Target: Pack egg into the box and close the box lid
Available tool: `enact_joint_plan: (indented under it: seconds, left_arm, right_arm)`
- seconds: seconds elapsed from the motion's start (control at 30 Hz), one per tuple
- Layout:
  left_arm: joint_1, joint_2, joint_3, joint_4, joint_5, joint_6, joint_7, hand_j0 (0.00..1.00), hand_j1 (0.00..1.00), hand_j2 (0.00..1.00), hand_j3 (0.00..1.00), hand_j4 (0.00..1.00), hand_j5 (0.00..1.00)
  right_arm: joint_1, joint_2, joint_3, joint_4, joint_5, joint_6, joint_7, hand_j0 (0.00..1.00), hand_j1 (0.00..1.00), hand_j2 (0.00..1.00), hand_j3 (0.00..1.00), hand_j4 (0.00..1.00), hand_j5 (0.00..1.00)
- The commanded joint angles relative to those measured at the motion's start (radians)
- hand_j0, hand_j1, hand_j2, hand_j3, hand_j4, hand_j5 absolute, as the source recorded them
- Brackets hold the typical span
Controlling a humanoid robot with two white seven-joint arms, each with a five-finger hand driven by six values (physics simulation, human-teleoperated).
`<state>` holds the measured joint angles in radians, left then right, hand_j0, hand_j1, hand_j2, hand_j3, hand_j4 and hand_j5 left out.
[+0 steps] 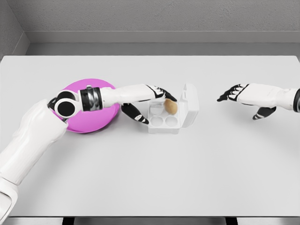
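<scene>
A white egg box [164, 123] sits near the table's middle with its lid [190, 104] standing open on the right side. A brown egg [171, 107] is at the box's back right cell, right at the fingertips of my left hand [157, 101]. That hand reaches over the box's left edge from the pink plate [86, 121], and it is open, the thumb well apart from the fingers. My right hand [234, 93] hovers to the right of the box, apart from it, fingers relaxed and holding nothing.
The pink plate lies left of the box, partly under my left forearm. The white table [150, 178] stretches wide in front of the box, and its far edge meets a grey wall.
</scene>
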<state>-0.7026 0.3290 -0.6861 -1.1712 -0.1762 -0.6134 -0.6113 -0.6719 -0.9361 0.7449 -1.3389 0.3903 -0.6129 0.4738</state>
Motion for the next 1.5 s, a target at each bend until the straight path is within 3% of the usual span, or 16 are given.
enact_joint_plan:
  seconds: [0.0,0.27,0.5,0.67,0.8,0.9,1.13,1.47]
  left_arm:
    - [0.0,0.002,0.005,-0.01,0.007,0.003,0.0,0.97,0.97,0.97,0.97,0.97,0.97]
    - [0.002,0.045,0.053,-0.073,0.024,0.003,0.0,0.97,0.97,0.97,0.97,0.97,0.97]
    - [0.006,0.105,0.053,-0.111,0.064,0.003,0.0,0.98,0.98,0.98,0.98,0.98,0.98]
    - [0.008,0.131,0.053,-0.136,0.089,0.003,0.0,0.98,0.98,0.98,0.98,0.98,0.98]
    - [0.011,0.235,0.053,-0.209,0.167,0.003,0.0,0.99,0.99,0.99,0.99,0.99,0.99]
    - [0.037,0.364,0.053,-0.309,0.258,0.003,0.0,1.0,1.0,1.0,1.0,1.0,1.0]
    - [0.066,0.397,0.051,-0.312,0.261,0.003,0.0,1.0,1.0,1.0,1.0,1.0,1.0]
    - [0.074,0.423,0.054,-0.311,0.273,0.003,0.0,1.0,1.0,1.0,1.0,1.0,1.0]
  right_arm:
    - [0.0,-0.001,-0.001,0.0,-0.005,0.002,0.0,1.0,1.0,1.0,1.0,1.0,1.0]
    - [-0.002,-0.001,-0.002,0.0,-0.005,0.002,0.0,1.0,1.0,1.0,1.0,1.0,1.0]
    - [-0.006,0.014,0.001,0.001,-0.005,0.002,0.0,1.0,1.0,1.0,1.0,1.0,1.0]
    - [-0.008,0.092,0.021,0.003,-0.005,0.002,0.003,1.0,1.0,1.0,1.0,1.0,1.0]
    - [-0.008,0.096,0.021,0.001,-0.005,0.002,0.003,1.0,1.0,1.0,1.0,1.0,1.0]
    - [-0.009,0.103,0.021,-0.011,-0.005,0.002,0.003,1.0,1.0,1.0,1.0,1.0,1.0]
    - [-0.011,0.103,0.027,-0.112,-0.005,0.002,0.003,1.0,1.0,1.0,1.0,1.0,1.0]
    - [-0.038,0.105,0.024,-0.16,-0.005,0.002,0.003,1.0,1.0,1.0,1.0,1.0,1.0]
